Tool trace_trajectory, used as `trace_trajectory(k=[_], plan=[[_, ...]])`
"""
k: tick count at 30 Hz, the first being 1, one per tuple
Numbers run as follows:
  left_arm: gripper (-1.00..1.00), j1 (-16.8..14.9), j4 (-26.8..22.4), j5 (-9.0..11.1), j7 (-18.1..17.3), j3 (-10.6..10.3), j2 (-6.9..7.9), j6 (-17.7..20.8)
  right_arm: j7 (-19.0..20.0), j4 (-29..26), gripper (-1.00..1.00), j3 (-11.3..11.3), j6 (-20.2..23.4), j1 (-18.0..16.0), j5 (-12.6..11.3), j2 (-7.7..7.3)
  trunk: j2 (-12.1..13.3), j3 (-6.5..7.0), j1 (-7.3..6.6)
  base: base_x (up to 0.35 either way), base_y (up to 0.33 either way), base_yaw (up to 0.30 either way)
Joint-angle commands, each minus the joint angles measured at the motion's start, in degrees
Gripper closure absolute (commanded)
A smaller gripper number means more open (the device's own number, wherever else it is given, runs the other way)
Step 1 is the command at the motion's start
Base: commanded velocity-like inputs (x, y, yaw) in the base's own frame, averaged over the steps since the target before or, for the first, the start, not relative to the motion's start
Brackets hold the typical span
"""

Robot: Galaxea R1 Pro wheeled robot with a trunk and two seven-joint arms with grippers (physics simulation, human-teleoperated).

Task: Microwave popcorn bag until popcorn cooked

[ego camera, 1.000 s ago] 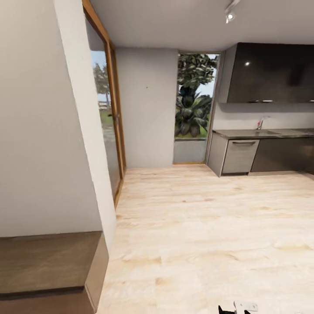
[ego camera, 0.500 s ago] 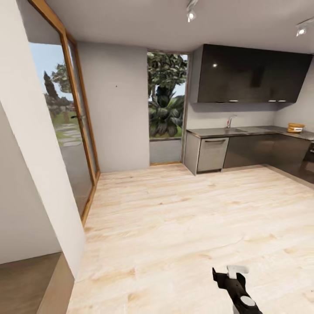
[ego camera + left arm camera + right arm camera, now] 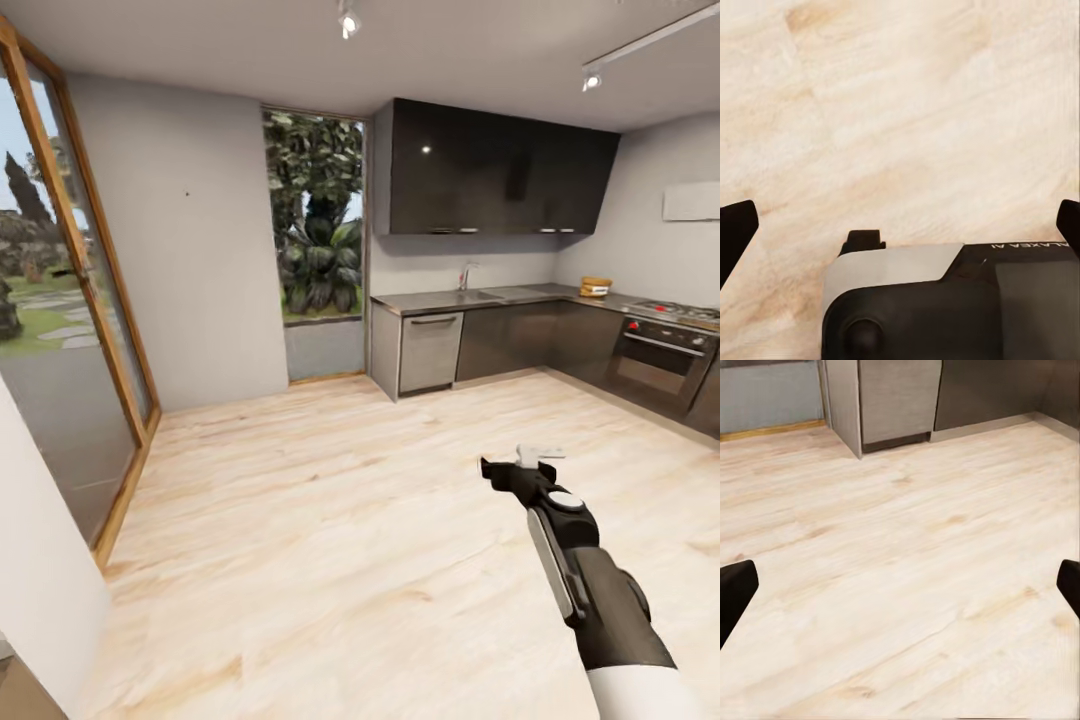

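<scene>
Pale wooden floor [image 3: 330,520] lies beneath and all around the right gripper [image 3: 520,462], which hangs spread wide and empty, its fingertips at opposite edges of the right wrist view. Well beyond it, the grey countertop [image 3: 470,297] runs over dark cabinets [image 3: 520,340] toward an oven [image 3: 655,362]. The left gripper [image 3: 900,225] is likewise parted over bare floor.
</scene>
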Motion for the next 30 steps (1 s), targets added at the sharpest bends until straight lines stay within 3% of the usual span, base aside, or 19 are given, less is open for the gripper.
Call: trace_trajectory(k=[1,4,11,21,26,30], plan=[[-1.00,-0.04,0.05,-0.04,0.05,-0.03,0.00,-0.21,-0.32,-1.18,-1.00,1.25,1.25,0.34,0.02,0.14,-0.04,-0.07,0.03,0.243,-0.265,-0.289],[-1.00,-0.05,0.05,-0.04,0.06,-0.03,0.00,-0.21,-0.51,-2.05,-1.00,2.92,2.02,0.74,0.09,0.16,-0.04,-0.07,0.03,0.245,-0.264,-0.289],[-1.00,-0.04,0.05,0.12,0.05,-0.04,-0.08,-0.21,-0.40,0.90,-1.00,3.06,2.02,1.34,0.09,-0.18,-0.04,-0.07,0.03,0.258,-0.254,-0.290],[-1.00,-0.04,0.05,-0.05,0.05,-0.18,-0.05,-0.21,-0.47,-0.48,-1.00,3.85,2.53,1.36,-0.09,0.31,-0.04,-0.07,0.03,0.267,-0.245,-0.290],[-1.00,-0.09,0.05,0.04,0.05,0.14,0.00,-0.21,-0.56,-1.20,-1.00,4.18,2.58,1.41,0.17,2.09,-0.04,-0.11,0.03,0.270,-0.240,-0.290],[-1.00,-0.09,0.05,0.23,0.05,0.20,0.00,-0.21,-0.59,-1.18,-1.00,5.91,2.61,1.46,0.76,2.34,-0.04,-0.22,0.03,0.286,-0.214,-0.251]])
